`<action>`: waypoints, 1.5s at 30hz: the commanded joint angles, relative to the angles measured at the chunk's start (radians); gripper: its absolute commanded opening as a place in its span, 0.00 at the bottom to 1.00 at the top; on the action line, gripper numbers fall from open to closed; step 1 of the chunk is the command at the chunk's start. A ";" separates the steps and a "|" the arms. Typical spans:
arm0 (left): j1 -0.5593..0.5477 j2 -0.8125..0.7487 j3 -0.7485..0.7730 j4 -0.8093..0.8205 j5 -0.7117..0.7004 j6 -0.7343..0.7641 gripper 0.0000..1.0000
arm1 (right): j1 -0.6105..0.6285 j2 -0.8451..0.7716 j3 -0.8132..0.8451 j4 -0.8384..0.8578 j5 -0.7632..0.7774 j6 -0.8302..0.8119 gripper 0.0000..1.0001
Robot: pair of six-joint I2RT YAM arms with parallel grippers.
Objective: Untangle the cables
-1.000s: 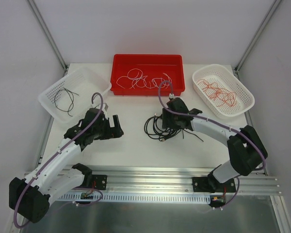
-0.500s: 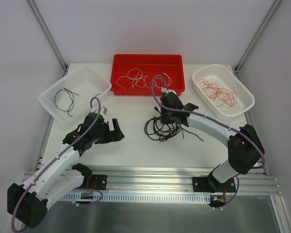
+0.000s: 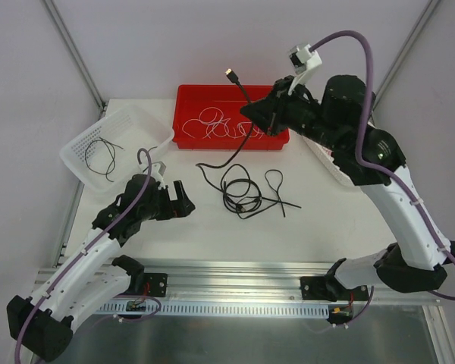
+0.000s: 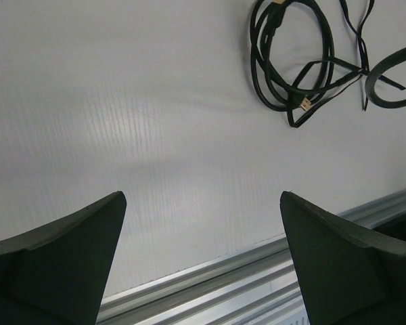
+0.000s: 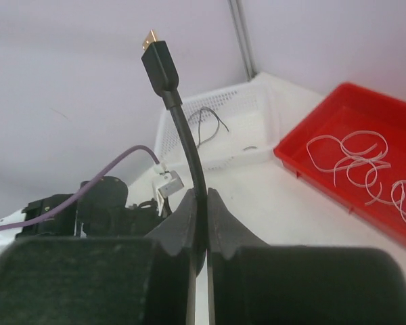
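Note:
My right gripper (image 3: pixel 252 112) is raised high above the red tray, shut on a black cable just below its gold-tipped plug (image 3: pixel 230 73) (image 5: pixel 159 62). In the right wrist view the gripper (image 5: pixel 203 203) pinches that cable between both fingers. The cable hangs down to the table and joins loose black loops (image 3: pixel 241 191) at the middle. My left gripper (image 3: pixel 186 199) stands open to the left of those loops, with nothing between its fingers (image 4: pixel 61 257). The black loops (image 4: pixel 291 61) show at the top right of the left wrist view.
A red tray (image 3: pixel 231 89) at the back holds white cables (image 3: pixel 220 125). A white basket (image 3: pixel 83 148) at the back left holds thin black wires (image 3: pixel 102 155). My raised right arm covers the back right of the table. An aluminium rail (image 3: pixel 235 284) runs along the near edge.
My right gripper shut on a black cable in the tangle, then rose up and back with its plug end. The tangle has loosened and spread. The left arm has barely moved.

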 commanded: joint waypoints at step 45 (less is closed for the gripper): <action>-0.301 0.733 0.302 0.155 -0.152 -0.230 0.80 | -0.055 -0.385 -1.265 0.046 0.208 0.220 0.81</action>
